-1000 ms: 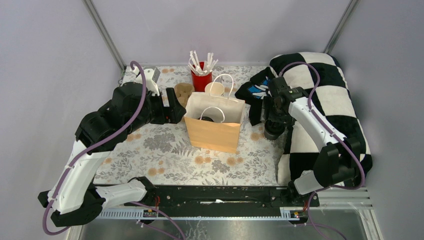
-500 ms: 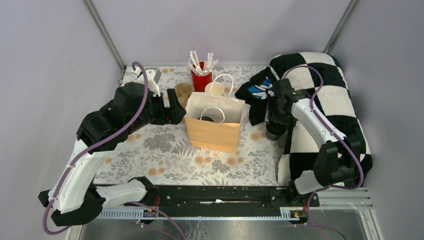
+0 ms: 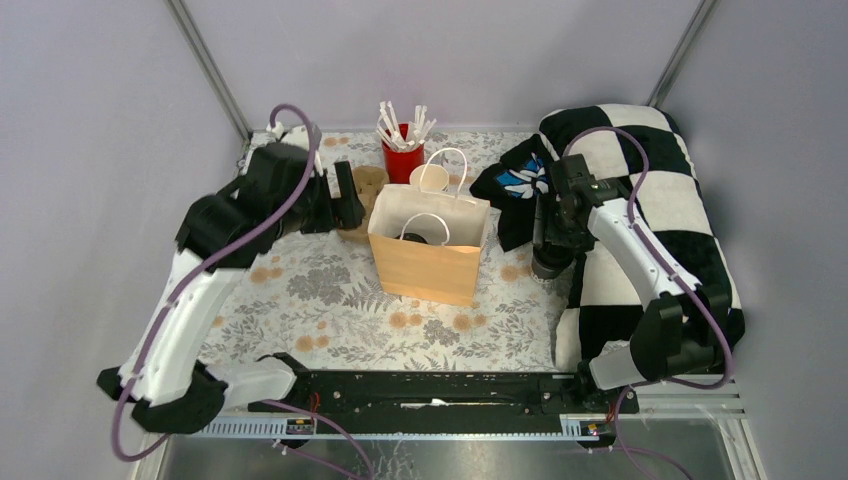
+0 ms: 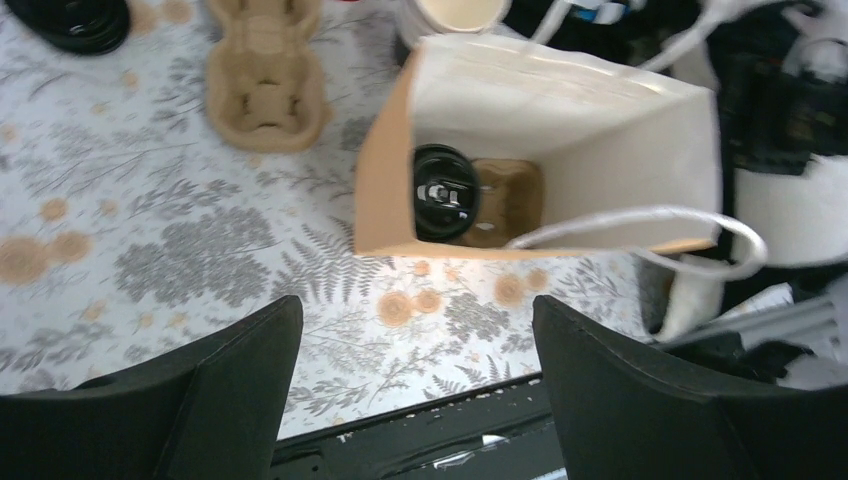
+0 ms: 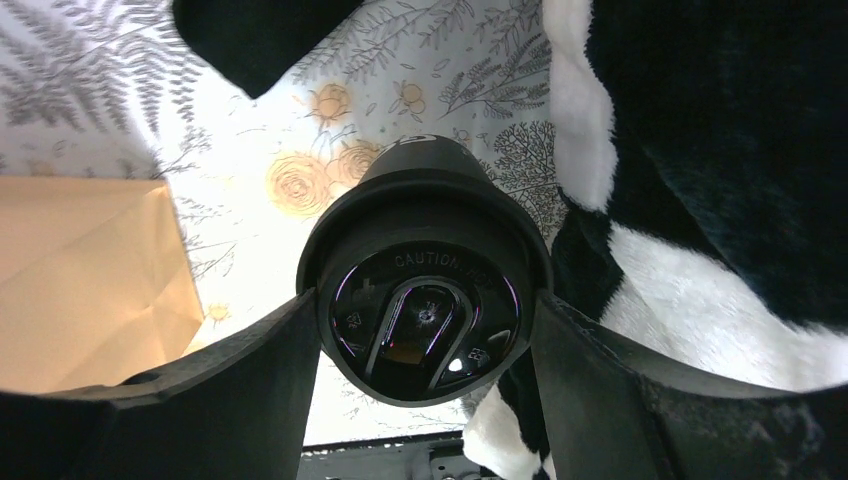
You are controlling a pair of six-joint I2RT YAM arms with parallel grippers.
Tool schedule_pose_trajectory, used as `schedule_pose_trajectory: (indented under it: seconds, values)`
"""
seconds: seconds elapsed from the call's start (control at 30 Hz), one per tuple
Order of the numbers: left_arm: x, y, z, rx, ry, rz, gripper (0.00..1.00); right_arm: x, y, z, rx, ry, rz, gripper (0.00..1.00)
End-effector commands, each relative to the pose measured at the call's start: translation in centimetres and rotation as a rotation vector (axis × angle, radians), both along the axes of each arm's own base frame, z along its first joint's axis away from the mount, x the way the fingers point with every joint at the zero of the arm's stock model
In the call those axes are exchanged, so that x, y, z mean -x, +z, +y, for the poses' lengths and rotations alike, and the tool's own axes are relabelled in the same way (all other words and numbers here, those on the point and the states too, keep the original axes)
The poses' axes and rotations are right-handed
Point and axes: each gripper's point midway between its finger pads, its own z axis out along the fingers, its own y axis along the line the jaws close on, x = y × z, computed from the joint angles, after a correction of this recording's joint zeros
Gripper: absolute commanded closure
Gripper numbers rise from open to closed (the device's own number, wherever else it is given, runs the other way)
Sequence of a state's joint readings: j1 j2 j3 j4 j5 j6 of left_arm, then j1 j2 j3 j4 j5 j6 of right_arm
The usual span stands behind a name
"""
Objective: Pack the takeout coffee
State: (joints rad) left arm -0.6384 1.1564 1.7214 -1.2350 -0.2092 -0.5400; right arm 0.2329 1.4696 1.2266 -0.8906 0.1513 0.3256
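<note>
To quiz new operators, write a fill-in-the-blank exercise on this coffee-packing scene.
One lidded cup already sits inside the paper ____.
The ____ gripper straddles the other cup beside the checkered blanket.
The cup of white sticks is ____.
Missing words: bag; right; red.

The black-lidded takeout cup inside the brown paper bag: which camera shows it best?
The left wrist view: it looks down into the brown paper bag, showing most of the black-lidded takeout cup's lid. Top external catches only part of its lid past the rim. Right wrist shows only the bag's outer wall.
</note>
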Motion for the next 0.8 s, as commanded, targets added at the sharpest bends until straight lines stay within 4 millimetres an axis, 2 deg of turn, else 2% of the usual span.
schedule_pose_trajectory:
  seconds: [0.0,0.1,0.2,0.3,0.4,0.47,0.63,0.77]
  values:
    - [-3.6,-1.2,0.5,-0.027,0.041,0.089,0.12,-0.2,6.8,0.5,-0.048,0.103,-0.178,0.38]
    - [-5.3,-2.0,-1.2,-0.016,-0.018,0.136,0.17,0.0,11.0,1.4,-0.101,0.200,-0.305,0.38]
    - [-6.1,-2.8,-3.3,0.015,-0.101,0.157,0.21,0.5,15.6,3.2,-0.185,0.337,-0.444,0.41]
    - [-7.1,-4.0,-3.7,-0.004,-0.112,0.163,0.24,1.3,20.3,5.0,-0.266,0.444,-0.580,0.44]
    - [-8.2,-5.2,-3.7,-0.042,-0.111,0.164,0.32,2.4,24.3,6.6,-0.344,0.536,-0.666,0.47]
    - [-8.6,-5.9,-3.6,-0.060,-0.105,0.163,0.36,3.2,26.5,7.3,-0.384,0.576,-0.696,0.49]
    - [-9.4,-7.7,-3.2,-0.143,-0.086,0.164,0.56,5.0,31.5,8.8,-0.466,0.670,-0.784,0.50]
    - [-9.8,-7.6,-3.4,-0.173,-0.074,0.118,0.68,5.9,33.0,10.2,-0.556,0.731,-0.772,0.53]
